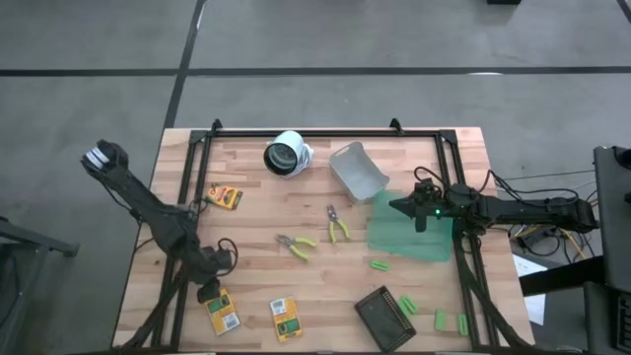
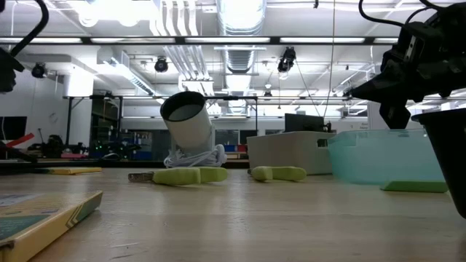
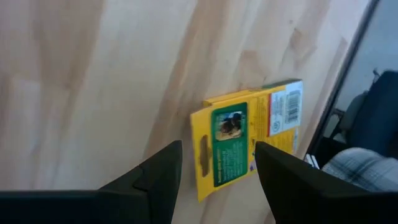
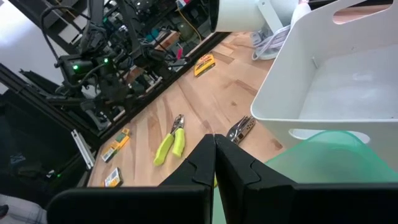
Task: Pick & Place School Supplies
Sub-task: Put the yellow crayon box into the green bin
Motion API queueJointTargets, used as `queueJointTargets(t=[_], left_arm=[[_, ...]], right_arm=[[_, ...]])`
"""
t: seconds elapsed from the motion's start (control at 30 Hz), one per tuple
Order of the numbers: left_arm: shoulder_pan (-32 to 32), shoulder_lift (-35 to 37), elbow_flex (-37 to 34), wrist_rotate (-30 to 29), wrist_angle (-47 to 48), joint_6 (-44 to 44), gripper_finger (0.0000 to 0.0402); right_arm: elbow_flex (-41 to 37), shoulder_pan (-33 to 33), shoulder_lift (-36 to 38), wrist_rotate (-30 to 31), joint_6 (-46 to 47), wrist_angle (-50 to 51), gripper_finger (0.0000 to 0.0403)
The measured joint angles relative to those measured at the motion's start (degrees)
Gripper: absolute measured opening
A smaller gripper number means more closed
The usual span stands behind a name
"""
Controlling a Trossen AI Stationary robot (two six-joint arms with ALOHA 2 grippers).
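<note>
Three flat yellow packs lie on the wooden table: one at the far left and two near the front edge. Two yellow-handled tools lie mid-table, and small green blocks lie at the right. My left gripper is open and slants down over the front left pack. Its fingers stand to either side of the pack's hanger end without touching it. My right gripper is shut and hangs level over the green bin.
A grey bin and a white cylinder with a coiled cord stand at the far side. A dark tray lies at the front right. A black frame rail runs close beside my left gripper, along the table's left edge.
</note>
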State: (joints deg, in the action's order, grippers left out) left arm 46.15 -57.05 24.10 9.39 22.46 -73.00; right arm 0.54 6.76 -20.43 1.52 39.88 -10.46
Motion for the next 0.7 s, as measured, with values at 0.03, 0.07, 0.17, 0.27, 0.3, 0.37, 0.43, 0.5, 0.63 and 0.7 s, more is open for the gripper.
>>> queueJointTargets(t=[0.03, 0.07, 0.17, 0.27, 0.3, 0.37, 0.43, 0.5, 0.63, 0.7], left_arm=[[0.1, -0.5, 0.0, 0.0, -0.6, 0.6, 0.0208], [0.1, -0.9, 0.0, -0.1, -1.0, 0.7, 0.0209], [0.1, -2.3, 0.0, -0.3, -1.5, 0.6, 0.0208], [0.1, -3.7, -0.1, -0.3, -1.5, 1.0, 0.0209], [0.2, -4.1, -0.3, -0.3, -1.6, 1.0, 0.0209], [0.2, -4.9, -1.1, -0.2, -2.1, 0.6, 0.0208], [0.2, -5.3, -2.1, 1.0, -4.2, 0.3, 0.0209], [0.2, -5.4, -3.5, 2.4, -7.5, -0.6, 0.0208], [0.2, -5.2, -6.1, 3.5, -13.2, -2.0, 0.0209], [0.2, -5.1, -6.7, 3.8, -14.7, -2.3, 0.0208]], right_arm=[[0.0, 0.0, 0.0, 0.0, 0.0, 0.0, 0.0008], [0.0, 0.0, 0.0, 0.0, 0.0, 0.0, 0.0008], [0.0, 0.0, 0.0, 0.0, 0.0, 0.0, 0.0008], [0.0, 0.0, 0.0, 0.0, 0.0, 0.0, 0.0008], [0.0, 0.0, 0.0, 0.0, 0.0, 0.0, 0.0008], [0.0, 0.0, 0.0, 0.0, 0.0, 0.0, 0.0008], [0.0, 0.0, 0.0, 0.0, 0.0, 0.0, 0.0008], [0.0, 0.0, 0.0, 0.0, 0.0, 0.0, 0.0008], [0.0, 0.0, 0.0, 0.0, 0.0, 0.0, 0.0008], [0.0, 0.0, 0.0, 0.0, 0.0, 0.0, 0.0008]])
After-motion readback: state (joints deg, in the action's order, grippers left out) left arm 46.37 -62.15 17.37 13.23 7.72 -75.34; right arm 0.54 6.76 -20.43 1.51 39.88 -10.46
